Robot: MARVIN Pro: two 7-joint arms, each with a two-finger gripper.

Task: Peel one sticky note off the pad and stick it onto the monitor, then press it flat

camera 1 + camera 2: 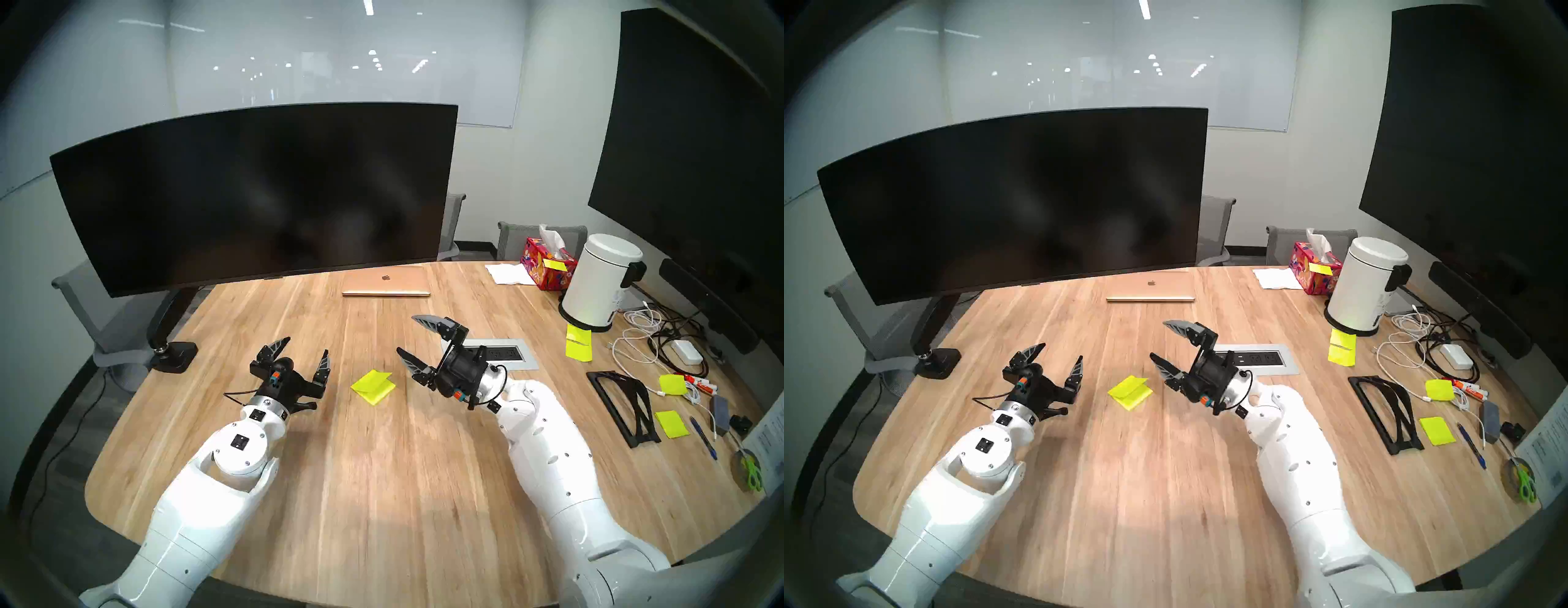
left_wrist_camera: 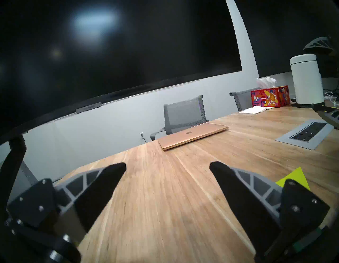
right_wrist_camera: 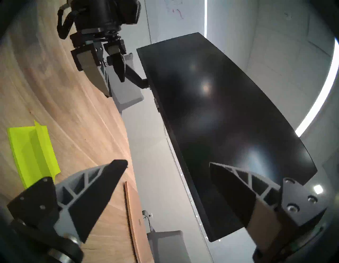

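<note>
You can read very little here. The closed rose-gold laptop [image 1: 386, 284] at the far edge of the table [image 1: 382, 467] carries an Apple logo on its lid. The red floral tissue box [image 2: 269, 96] near the far right corner shows a small brand mark that looks like Kleenex, though it is blurred. The printed sheet [image 1: 770, 433] at the right edge is too small to read.

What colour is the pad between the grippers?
Neon yellow-green; the pad shows best in the head view.

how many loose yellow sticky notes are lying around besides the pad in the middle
5, maybe more hidden in clutter: one on the tissue box, two by the white bin, one near the markers, one beside the black stand.
</note>
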